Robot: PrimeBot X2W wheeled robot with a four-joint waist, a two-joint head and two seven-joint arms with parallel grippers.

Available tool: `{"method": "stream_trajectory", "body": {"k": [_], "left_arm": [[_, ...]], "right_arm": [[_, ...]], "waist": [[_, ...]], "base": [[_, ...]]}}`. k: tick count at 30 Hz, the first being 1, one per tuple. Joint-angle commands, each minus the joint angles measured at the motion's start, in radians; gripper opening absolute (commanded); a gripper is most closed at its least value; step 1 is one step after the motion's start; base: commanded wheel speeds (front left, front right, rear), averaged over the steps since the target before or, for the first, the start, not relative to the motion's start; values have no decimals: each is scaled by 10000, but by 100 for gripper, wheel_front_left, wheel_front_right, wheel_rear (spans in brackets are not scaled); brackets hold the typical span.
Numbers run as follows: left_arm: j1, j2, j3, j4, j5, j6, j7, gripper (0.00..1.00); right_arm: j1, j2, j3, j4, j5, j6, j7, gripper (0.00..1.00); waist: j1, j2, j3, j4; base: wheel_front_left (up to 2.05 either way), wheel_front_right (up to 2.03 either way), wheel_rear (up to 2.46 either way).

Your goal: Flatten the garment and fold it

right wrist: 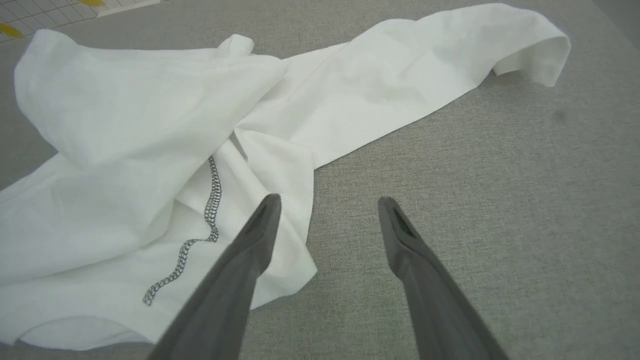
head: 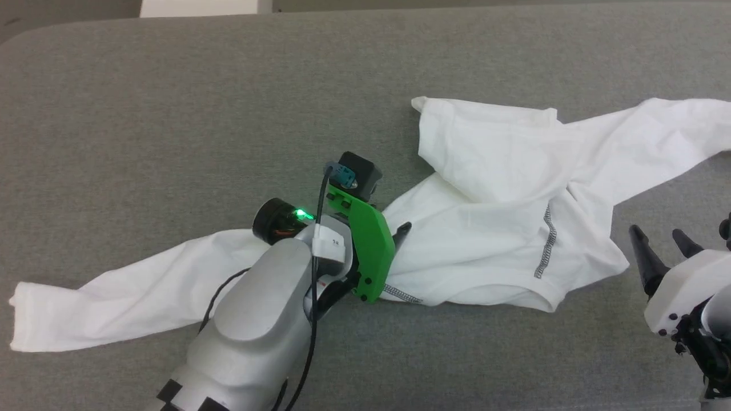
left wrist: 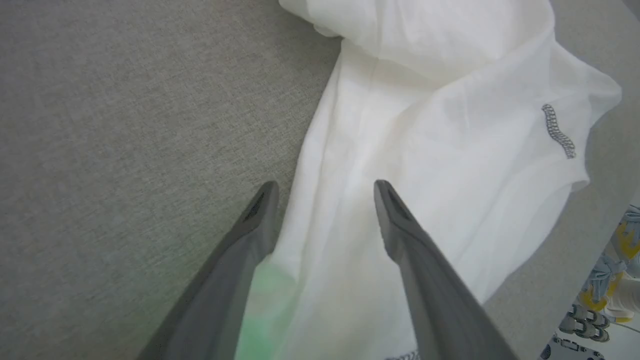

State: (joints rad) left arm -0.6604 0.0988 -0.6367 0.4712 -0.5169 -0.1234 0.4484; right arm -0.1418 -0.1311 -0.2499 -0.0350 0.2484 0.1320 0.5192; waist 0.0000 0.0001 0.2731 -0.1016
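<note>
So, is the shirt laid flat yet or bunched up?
Bunched: the garment lies crumpled on the grey table, its middle heaped in overlapping folds, sleeves trailing to both sides.

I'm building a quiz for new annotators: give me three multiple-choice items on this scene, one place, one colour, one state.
1. Where is the left claw?
A) over the garment's middle
B) over its far-left sleeve end
C) over its far-right sleeve end

2. What colour is the stitching?
A) red
B) dark grey
C) yellow

3. What state is the right claw in?
A) shut on a sleeve
B) open, holding nothing
C) shut on the hem

Answers: 1 A, its fingers straddle the mid-garment fabric; 2 B, the zigzag seam reads dark grey; 3 B, its fingers stand apart, gripping nothing.
</note>
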Motion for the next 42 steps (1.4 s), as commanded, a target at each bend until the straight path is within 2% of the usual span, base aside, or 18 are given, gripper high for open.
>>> {"method": "stream_trajectory", "body": {"k": [1, 2, 3, 8, 16, 21, 22, 23, 27, 31, 32, 33, 37, 42], "left_arm": [[-197, 52, -39, 121, 1, -63, 89, 100], [-224, 49, -99, 240, -43, -64, 244, 100], [-257, 22, -155, 326, -235, -67, 287, 0], [-309, -50, 237, 307, -731, 35, -178, 0], [-1374, 103, 1595, 773, -837, 1082, -1677, 0], [-2066, 269, 1870, 1815, -829, 1127, -2000, 0], [-2161, 272, 1875, 2039, -853, 1069, -2005, 58], [-2219, 276, 1877, 2186, -863, 1016, -2054, 100], [-2218, 218, 1984, 2626, -1105, 743, -2325, 100], [-2011, 355, 2353, 2446, -1355, 566, -3259, 100], [-1922, 417, 2466, 2283, -1381, 540, -3629, 100], [-1257, 718, 2921, 1451, -1442, 484, -5132, 100], [166, 1134, 3296, 296, -1244, 783, -6535, 100], [2248, 1339, 3706, -1512, -948, 1200, -7030, 100]], "right_arm": [[-107, 44, -8, 45, 56, -13, -91, 100], [-117, 40, -19, 78, 65, -13, -119, 100], [-125, 43, -19, 152, 71, -13, -193, 100], [-146, 73, -21, 259, 3, -13, -254, 100], [-369, 8, 230, 137, 4, -13, -211, 100], [-539, 11, 485, 116, 21, -13, -209, 100], [-565, 11, 521, 130, 26, -13, -214, 100], [-582, 6, 544, 147, 26, -13, -220, 100], [-536, -42, 574, 254, 1, -13, -247, 100], [-392, -79, 612, 259, 15, -13, -352, 100], [-350, -77, 630, 246, 13, -13, -376, 100], [-226, -47, 739, 197, -6, -13, -416, 100], [-72, -108, 1121, 116, -94, -13, -353, 100], [185, -257, 1920, -8, -305, -13, -188, 100]], "waist": [[0, -1, 280, -259], [0, -1, 307, -282], [0, -1, 346, -318], [0, -1, 331, -263], [0, -1, 629, -169], [0, -1, 846, -261], [0, -1, 864, -278], [0, -1, 865, -286], [0, -1, 696, -195], [0, -1, 357, 16], [0, -1, 266, 65], [0, -1, -39, 227], [0, -1, -263, 442], [0, -1, -328, 690]], "base": [[0, 0, 0], [0, 0, 0], [0, 0, 0], [0, 0, 0], [0, 0, 0], [0, 0, 0], [0, 0, 0], [0, 0, 0], [0, 0, 0], [0, 0, 0], [0, 0, 0], [0, 0, 0], [0, 0, 0], [0, 0, 0]]}}
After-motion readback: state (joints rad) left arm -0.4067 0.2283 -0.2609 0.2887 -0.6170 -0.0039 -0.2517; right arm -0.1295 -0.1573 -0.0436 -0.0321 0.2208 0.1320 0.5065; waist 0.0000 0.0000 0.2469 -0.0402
